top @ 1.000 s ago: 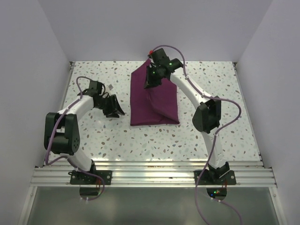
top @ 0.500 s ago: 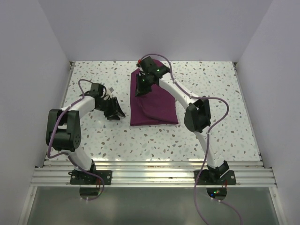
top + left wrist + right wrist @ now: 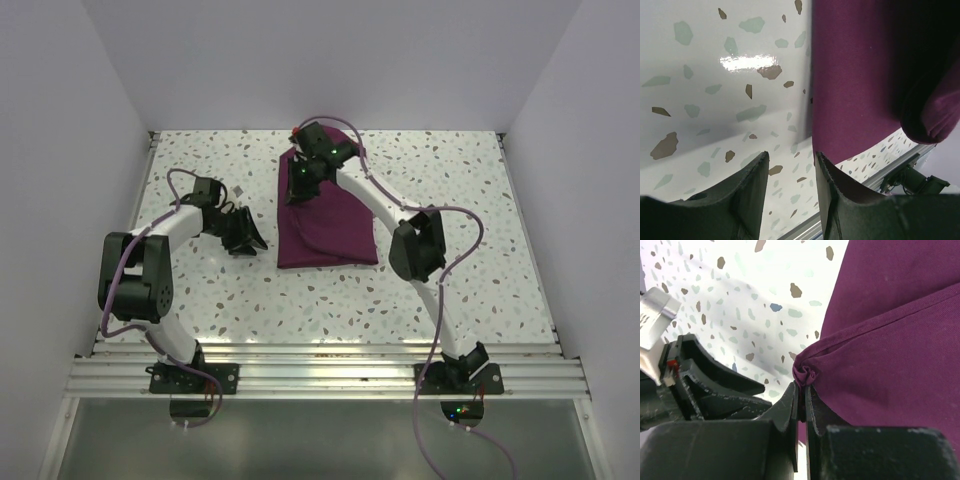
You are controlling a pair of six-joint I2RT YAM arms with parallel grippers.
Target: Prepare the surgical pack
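- Between the right fingers (image 3: 800, 396): one bunched corner of the dark purple cloth (image 3: 335, 225). The two fingers are pressed together on it, with no gap showing.
- Beyond the right fingers, wrist view: the stitched hem (image 3: 890, 316) runs from the pinch up to the right, with plain purple fabric on either side of it.
- Left of the right fingers, same view: bare speckled desk (image 3: 470, 220), pale with brown and grey-green flecks.
- Toward the arm bases from the right fingers, top view: the rest of the cloth lies folded on the desk. It also reaches past the pinch, to a far end nearly as broad as the near end, where its edge is straight.
- Left fingers (image 3: 245, 233): apart, with nothing between them. They sit low over the desk, and only its speckled surface shows through the gap.
- Just to the right of the left fingers, top view: the left edge of the cloth, near them but with a strip of desk between.
- Ahead of the left fingers, wrist view: the same cloth edge, roughly in line with the right-hand finger. At the right of that view a rounded fold of the cloth stands off the desk.
- Well behind both pairs of fingers: metal rail (image 3: 320, 375) along the near edge of the desk, carrying both arm bases.
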